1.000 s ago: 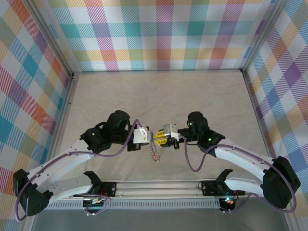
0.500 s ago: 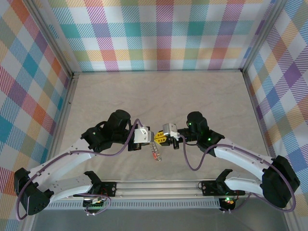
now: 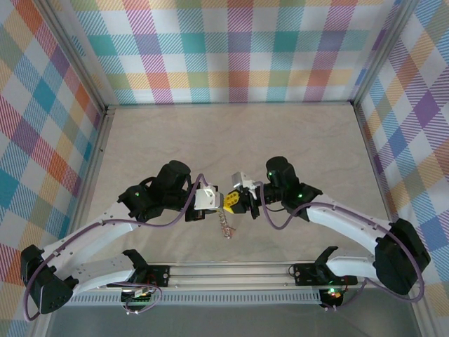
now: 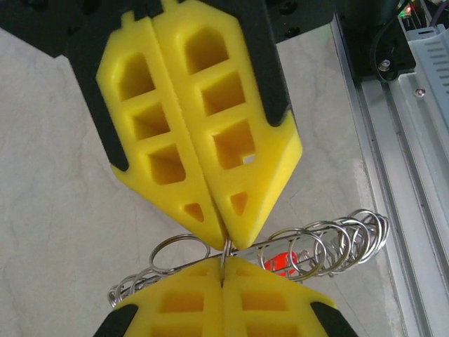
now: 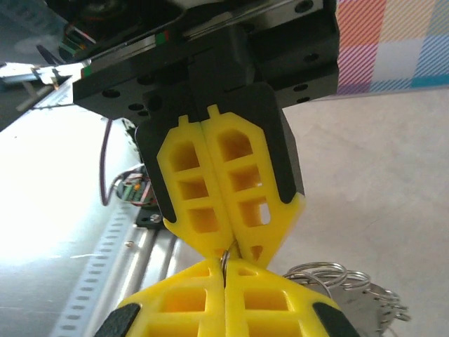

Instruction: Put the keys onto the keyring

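Above the near middle of the table my left gripper [image 3: 220,203] and right gripper [image 3: 229,203] meet tip to tip. Both are shut on the same thin wire of the keyring [image 4: 226,247], which stands edge-on between the two pairs of yellow pads. In the left wrist view my left gripper [image 4: 223,264] enters from below and the right one's fingers [image 4: 210,140] from above. Several small rings [image 4: 330,239] and a red piece [image 4: 279,262] string out beside the grip. The keys [image 3: 224,226] dangle below in a bunch, and their flat silver blades [image 5: 375,303] show at the right in the right wrist view.
An aluminium rail [image 3: 231,270] with the arm bases runs along the near edge, nearer than the hanging bunch. Plaid walls [image 3: 231,49] close the beige table [image 3: 231,140] on three sides. Purple cables [image 3: 270,235] loop off both wrists.
My right gripper has shut on the keyring wire. Its wrist has shifted slightly left and away. The left arm has held still.
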Robot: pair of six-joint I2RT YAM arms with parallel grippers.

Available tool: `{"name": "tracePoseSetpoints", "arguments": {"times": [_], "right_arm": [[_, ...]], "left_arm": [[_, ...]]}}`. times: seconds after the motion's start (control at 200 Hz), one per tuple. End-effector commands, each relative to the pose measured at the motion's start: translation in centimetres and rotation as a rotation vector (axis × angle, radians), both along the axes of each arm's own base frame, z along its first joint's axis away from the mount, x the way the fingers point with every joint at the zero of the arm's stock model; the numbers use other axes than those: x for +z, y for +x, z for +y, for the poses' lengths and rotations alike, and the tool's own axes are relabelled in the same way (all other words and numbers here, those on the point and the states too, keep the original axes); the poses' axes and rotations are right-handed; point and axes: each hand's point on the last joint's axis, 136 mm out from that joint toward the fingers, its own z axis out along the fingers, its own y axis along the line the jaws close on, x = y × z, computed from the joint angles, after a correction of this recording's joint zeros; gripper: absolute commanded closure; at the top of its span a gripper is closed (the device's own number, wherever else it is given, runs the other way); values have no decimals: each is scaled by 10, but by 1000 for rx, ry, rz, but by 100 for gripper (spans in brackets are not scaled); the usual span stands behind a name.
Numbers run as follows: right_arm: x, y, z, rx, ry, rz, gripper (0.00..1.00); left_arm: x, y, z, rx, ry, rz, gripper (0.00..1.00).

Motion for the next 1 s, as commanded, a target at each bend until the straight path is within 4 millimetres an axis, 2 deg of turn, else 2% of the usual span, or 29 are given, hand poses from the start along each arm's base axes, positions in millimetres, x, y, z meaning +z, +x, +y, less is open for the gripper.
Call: {"name": "tracePoseSetpoints", "arguments": {"times": [0.0, 0.23, 0.37, 0.415, 0.565, 0.735, 0.995], "right_arm": [[29, -20, 0, 126, 23, 177, 100], [36, -17, -8, 159, -33, 446, 100], [39, -21, -8, 219, -46, 534, 100], [39, -21, -8, 221, -48, 542, 100], [39, -22, -8, 240, -52, 563, 89], [39, -18, -9, 219, -46, 548, 88], [44, -11, -15, 168, -1, 468, 75]], "left_arm": [[22, 7, -9, -20, -73, -109, 100], [31, 15, -6, 24, -122, -200, 100], [34, 16, -5, 31, -154, -245, 100], [34, 16, -5, 31, -155, -244, 100], [36, 16, -5, 31, -162, -248, 100], [39, 15, -5, 31, -172, -250, 100], [40, 13, -5, 29, -177, -246, 100]]}}
